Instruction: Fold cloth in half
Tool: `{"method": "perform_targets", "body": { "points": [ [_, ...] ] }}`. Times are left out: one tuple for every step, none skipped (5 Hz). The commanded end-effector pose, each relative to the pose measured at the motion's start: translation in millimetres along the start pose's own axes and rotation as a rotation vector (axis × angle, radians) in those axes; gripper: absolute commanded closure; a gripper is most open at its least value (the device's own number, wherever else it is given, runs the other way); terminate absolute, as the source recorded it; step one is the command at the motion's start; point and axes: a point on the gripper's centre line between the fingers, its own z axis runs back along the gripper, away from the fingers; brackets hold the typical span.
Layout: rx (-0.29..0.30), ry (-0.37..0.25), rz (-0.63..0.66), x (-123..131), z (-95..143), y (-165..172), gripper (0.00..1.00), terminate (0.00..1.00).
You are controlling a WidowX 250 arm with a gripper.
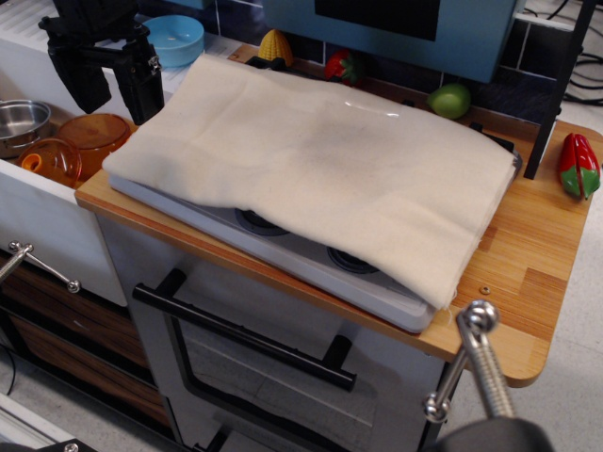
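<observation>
The cream cloth (320, 160) lies over the white-grey stovetop (311, 268), doubled over with layered edges showing along its near and right sides. It covers most of the stovetop; only the near strip with two burner rings shows. My black gripper (105, 71) hangs at the upper left, above the sink area, just off the cloth's left end. Its two fingers stand apart and hold nothing.
Wooden counter (532, 273) around the stove. Orange bowls (75, 141) and a steel pot (19, 122) sit in the sink at left. A blue bowl (174, 38), corn (275, 45), strawberry (344, 66), green fruit (450, 99) and a red-green pepper (578, 165) line the back and right.
</observation>
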Motion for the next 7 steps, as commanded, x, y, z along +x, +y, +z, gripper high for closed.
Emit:
{"method": "perform_targets", "body": {
  "points": [
    [0.0,0.0,0.0,0.0,0.0,0.0,0.0,0.0],
    [-0.012,-0.055,-0.002,21.1,7.5,10.1,0.0,0.0],
    [-0.038,-0.067,0.003,41.2,8.3,20.9,0.0,0.0],
    [-0.078,-0.049,0.013,57.1,-3.9,31.1,0.0,0.0],
    [-0.084,-0.053,0.006,66.5,-11.5,38.9,0.0,0.0],
    [-0.074,-0.055,-0.018,70.8,-15.1,47.0,0.0,0.0],
    [-0.075,-0.063,-0.042,72.2,-22.1,46.2,0.0,0.0]
  ]
}}
